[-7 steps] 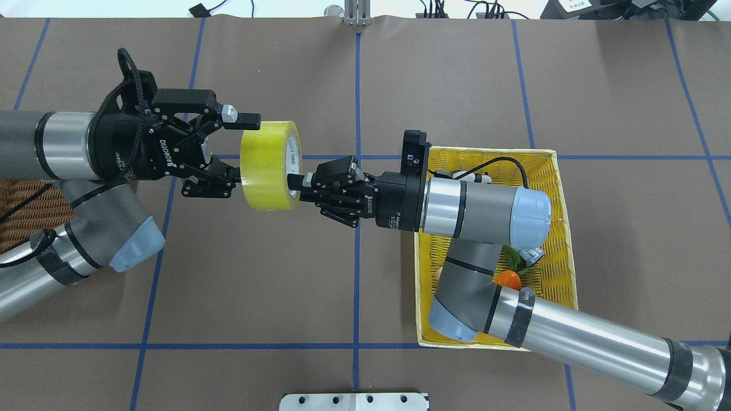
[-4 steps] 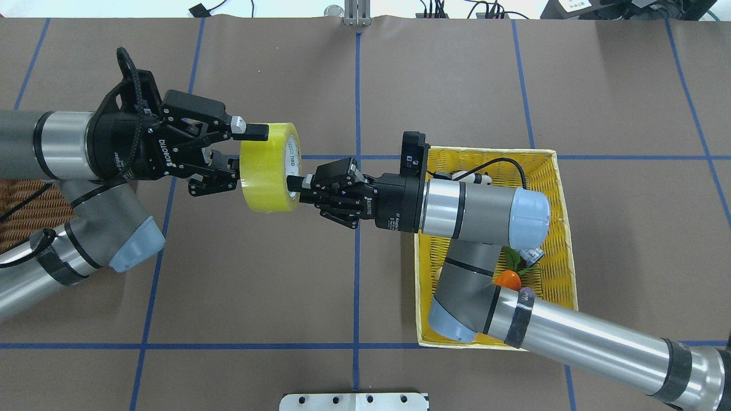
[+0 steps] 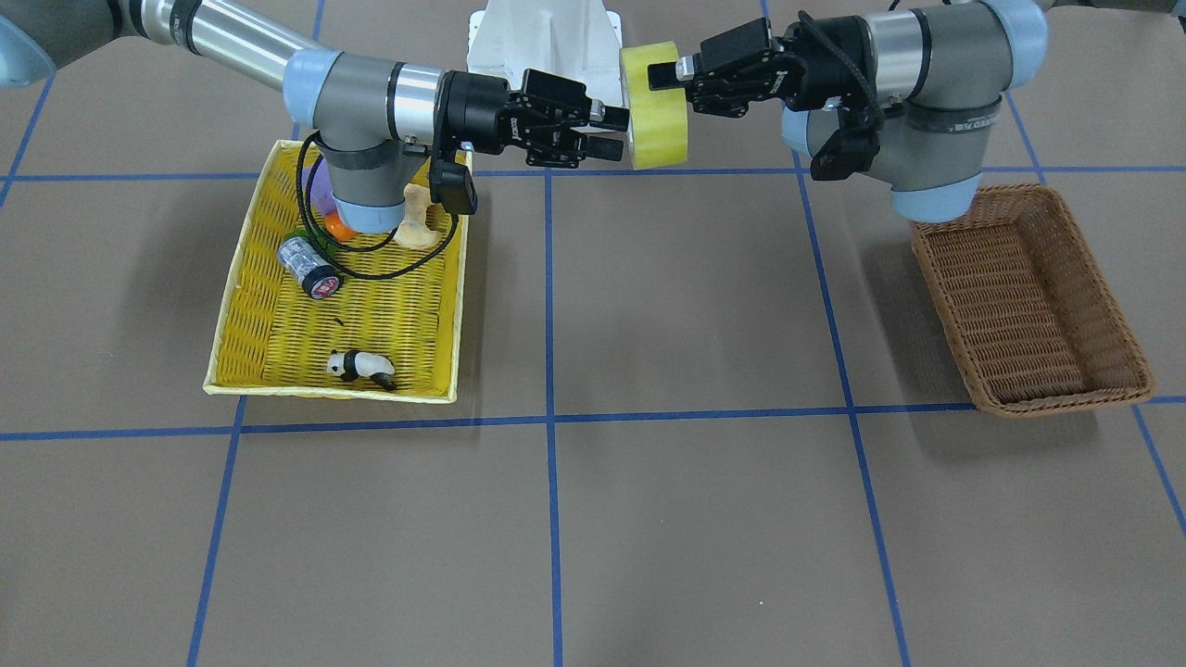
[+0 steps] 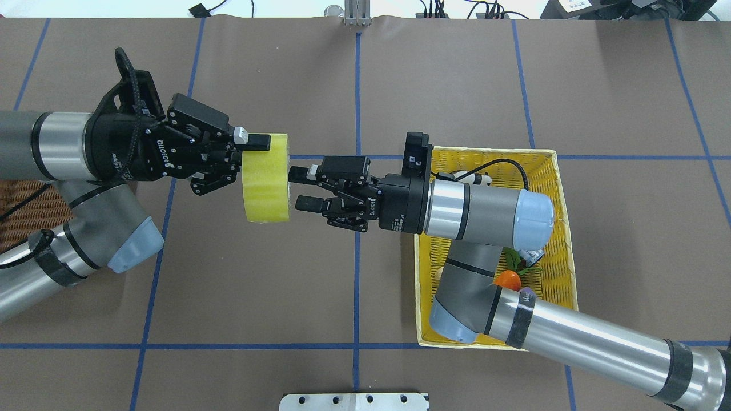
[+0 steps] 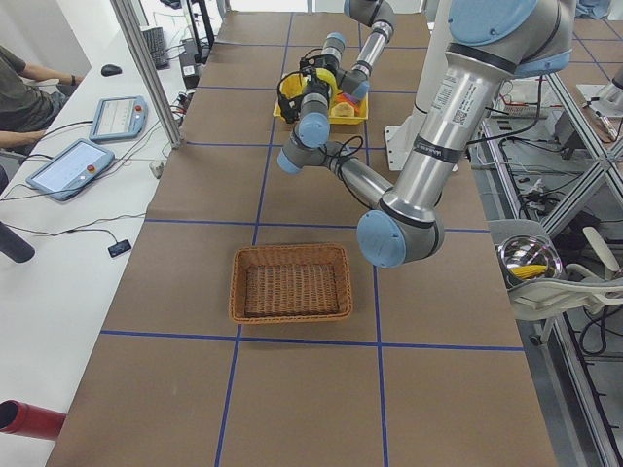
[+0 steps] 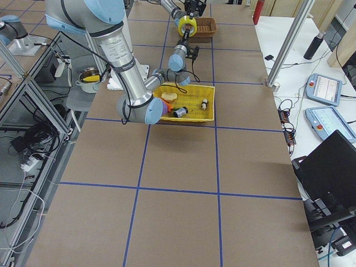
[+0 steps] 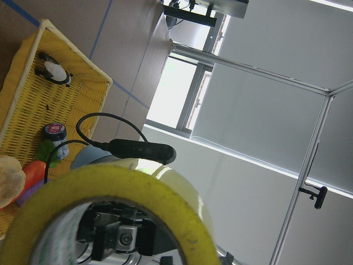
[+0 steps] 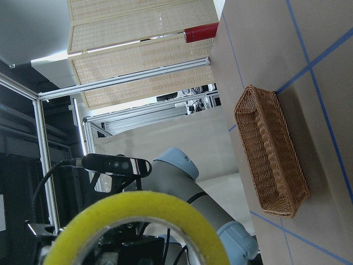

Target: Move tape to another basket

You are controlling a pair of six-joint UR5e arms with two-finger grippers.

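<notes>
The yellowish tape roll (image 4: 265,177) hangs in the air between the two arms, edge-on in the overhead view; it also shows in the front view (image 3: 656,106). My left gripper (image 4: 251,153) is shut on the tape's rim, one finger outside on top and one inside the core. My right gripper (image 4: 298,188) is open and empty, just to the right of the tape. The brown wicker basket (image 3: 1028,296) stands empty under and beside my left arm; only a corner shows in the overhead view (image 4: 28,211).
The yellow woven tray (image 4: 545,165) lies under my right arm. It holds a small silver-and-black cylinder (image 3: 309,268), a panda figure (image 3: 361,366), an orange fruit (image 4: 508,279) and other small items. The white robot base (image 3: 547,37) is behind the tape.
My right gripper has let go of the tape's core and opened. My left gripper has shut on the tape's rim and now holds it alone.
</notes>
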